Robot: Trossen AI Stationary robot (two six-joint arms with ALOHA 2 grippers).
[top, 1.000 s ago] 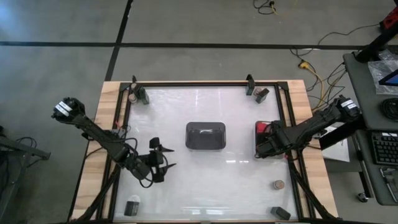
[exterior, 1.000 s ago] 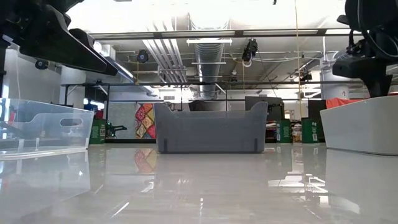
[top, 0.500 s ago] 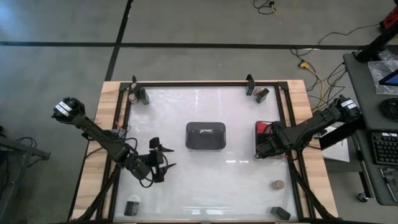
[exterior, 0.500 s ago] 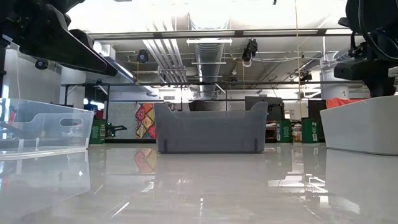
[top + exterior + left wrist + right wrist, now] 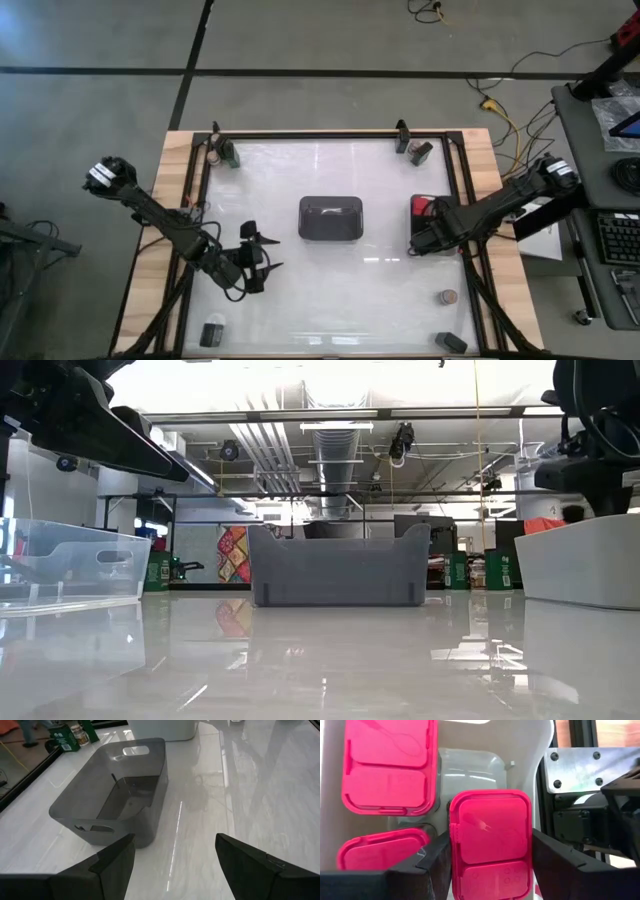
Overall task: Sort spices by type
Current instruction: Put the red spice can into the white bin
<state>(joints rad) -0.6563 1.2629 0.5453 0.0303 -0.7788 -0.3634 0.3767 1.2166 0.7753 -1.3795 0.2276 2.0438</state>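
Observation:
In the right wrist view, my right gripper (image 5: 491,855) is open over the white tray (image 5: 470,767) at the table's right edge. Its fingers stand on either side of a red block (image 5: 490,835). Two more red blocks (image 5: 387,765) (image 5: 380,850) lie in the same tray. From above, this gripper (image 5: 418,238) is over the tray's red contents (image 5: 421,206). My left gripper (image 5: 268,253) hangs open over the bare table, left of the grey bin (image 5: 331,217). Dark blocks (image 5: 212,333) (image 5: 452,342) (image 5: 421,152) and tan-topped jars (image 5: 448,297) (image 5: 212,157) stand near the table's corners. My right gripper comes from above, pointing down, with one finger (image 5: 427,865) and the other (image 5: 555,865) beside the two long sides of the red block (image 5: 520,845). The block lies flat, lid up. I cannot tell whether the fingers touch it.
The grey bin (image 5: 120,795) stands in the middle of the table. A clear tray (image 5: 70,565) sits at the table's left side. A black frame (image 5: 330,134) runs round the white table top. Bare surface lies between the bin and the near edge.

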